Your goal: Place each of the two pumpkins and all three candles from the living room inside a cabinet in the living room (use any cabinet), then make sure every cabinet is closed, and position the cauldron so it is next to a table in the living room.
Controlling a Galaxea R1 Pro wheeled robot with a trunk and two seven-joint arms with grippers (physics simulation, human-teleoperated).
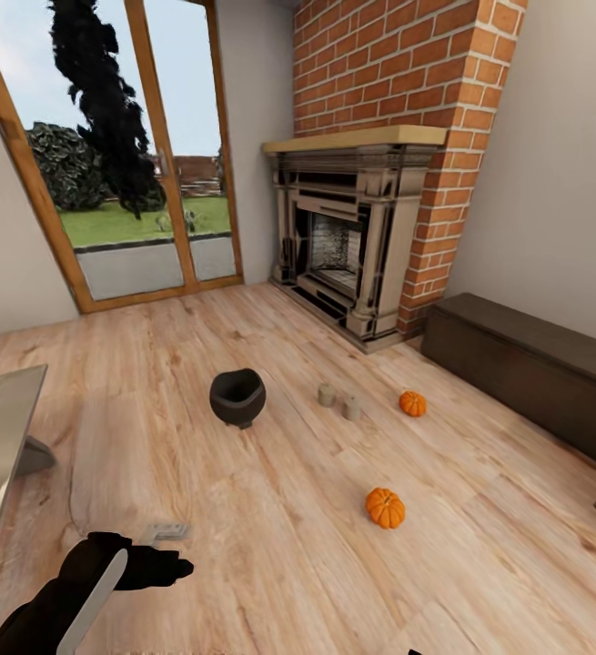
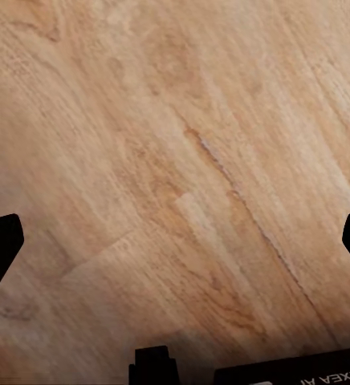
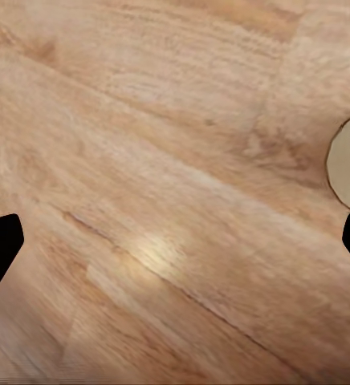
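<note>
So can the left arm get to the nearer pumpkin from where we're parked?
Probably not yet. The left end effector hangs low at the robot's left, while the nearer pumpkin sits on bare floor well off to the right and farther ahead. Nothing blocks the path, but the base likely needs to roll closer.

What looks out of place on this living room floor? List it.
Loose items lie scattered on the wood floor before the fireplace: a black cauldron tipped slightly, two pale candles standing close together, and two pumpkins, one nearer, one by the cabinet. Nothing looks spilled or broken.
</note>
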